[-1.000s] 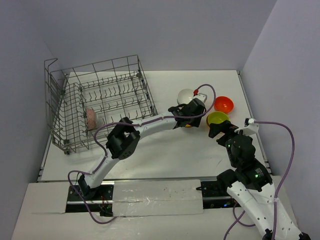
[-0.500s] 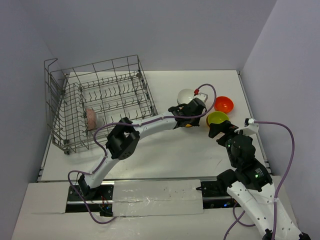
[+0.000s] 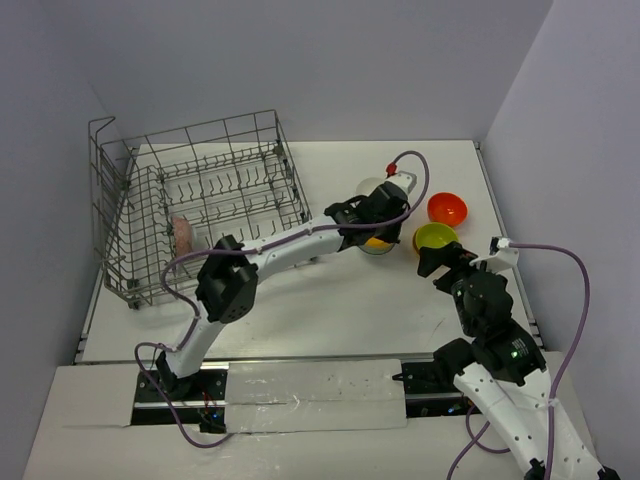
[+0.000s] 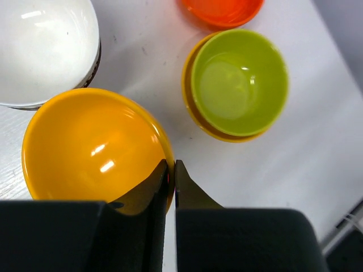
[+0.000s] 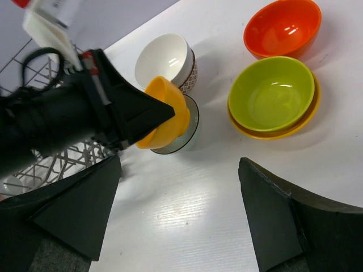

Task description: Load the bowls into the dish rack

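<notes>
One pink bowl [image 3: 184, 236] sits in the dish rack [image 3: 190, 128], my left gripper [image 4: 171, 164] pinches the orange bowl [image 4: 91, 147] by its rim (right gripper [image 5: 178, 170] gapes empty), and the white bowl [image 4: 42, 48], red bowl [image 3: 447, 208] and green bowl [image 4: 238, 82] wait.

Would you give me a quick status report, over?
Left gripper shut on orange bowl, at rim. Right gripper open, empty. White bowl close beside; dish rack holds one pinkish bowl.
</notes>
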Controlling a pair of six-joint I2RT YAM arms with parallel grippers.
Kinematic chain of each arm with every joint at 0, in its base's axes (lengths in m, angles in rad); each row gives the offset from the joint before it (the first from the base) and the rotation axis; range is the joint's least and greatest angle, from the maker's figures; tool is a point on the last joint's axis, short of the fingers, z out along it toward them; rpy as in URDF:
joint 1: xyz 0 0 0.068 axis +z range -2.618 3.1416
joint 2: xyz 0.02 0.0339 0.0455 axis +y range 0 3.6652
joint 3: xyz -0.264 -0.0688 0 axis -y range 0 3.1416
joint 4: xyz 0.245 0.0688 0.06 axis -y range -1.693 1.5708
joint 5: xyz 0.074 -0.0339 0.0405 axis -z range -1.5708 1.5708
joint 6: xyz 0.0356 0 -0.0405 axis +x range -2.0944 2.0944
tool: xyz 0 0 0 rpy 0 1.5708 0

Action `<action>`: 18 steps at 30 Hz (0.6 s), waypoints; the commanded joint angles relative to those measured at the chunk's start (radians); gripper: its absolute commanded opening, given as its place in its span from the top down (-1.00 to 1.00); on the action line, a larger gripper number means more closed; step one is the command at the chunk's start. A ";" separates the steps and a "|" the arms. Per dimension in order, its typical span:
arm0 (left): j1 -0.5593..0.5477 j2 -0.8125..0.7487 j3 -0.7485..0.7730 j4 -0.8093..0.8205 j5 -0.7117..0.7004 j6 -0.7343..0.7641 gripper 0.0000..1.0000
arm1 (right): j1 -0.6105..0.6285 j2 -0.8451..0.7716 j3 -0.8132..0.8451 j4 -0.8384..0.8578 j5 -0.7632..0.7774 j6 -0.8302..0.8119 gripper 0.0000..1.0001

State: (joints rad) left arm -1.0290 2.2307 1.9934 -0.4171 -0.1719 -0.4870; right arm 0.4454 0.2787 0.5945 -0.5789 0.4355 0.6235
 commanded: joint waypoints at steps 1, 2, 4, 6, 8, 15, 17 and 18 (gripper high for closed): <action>-0.002 -0.163 -0.002 0.046 0.041 0.019 1.00 | 0.007 -0.029 0.019 0.045 -0.001 -0.031 -0.83; -0.002 -0.196 -0.007 0.050 0.043 0.021 1.00 | 0.007 -0.036 0.022 0.053 -0.007 -0.050 -0.82; 0.000 -0.227 -0.021 0.063 0.054 0.024 1.00 | 0.007 -0.067 0.024 0.076 -0.020 -0.070 -0.82; 0.006 -0.272 -0.036 0.070 0.063 0.024 1.00 | 0.006 -0.084 0.027 0.096 -0.033 -0.106 -0.82; 0.018 -0.327 -0.053 0.084 0.078 0.019 1.00 | 0.006 -0.101 0.030 0.100 -0.035 -0.123 -0.82; 0.139 -0.584 -0.303 0.196 0.120 -0.038 0.99 | 0.007 -0.093 0.022 0.134 -0.098 -0.143 -0.82; 0.206 -0.691 -0.416 0.247 0.135 -0.061 1.00 | 0.007 -0.085 0.018 0.142 -0.115 -0.148 -0.82; 0.230 -0.725 -0.451 0.257 0.140 -0.077 0.99 | 0.007 -0.085 0.013 0.151 -0.121 -0.150 -0.82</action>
State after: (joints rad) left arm -0.8726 1.6272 1.6215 -0.2707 -0.0566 -0.5190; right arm 0.4454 0.1818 0.5964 -0.4946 0.3466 0.4992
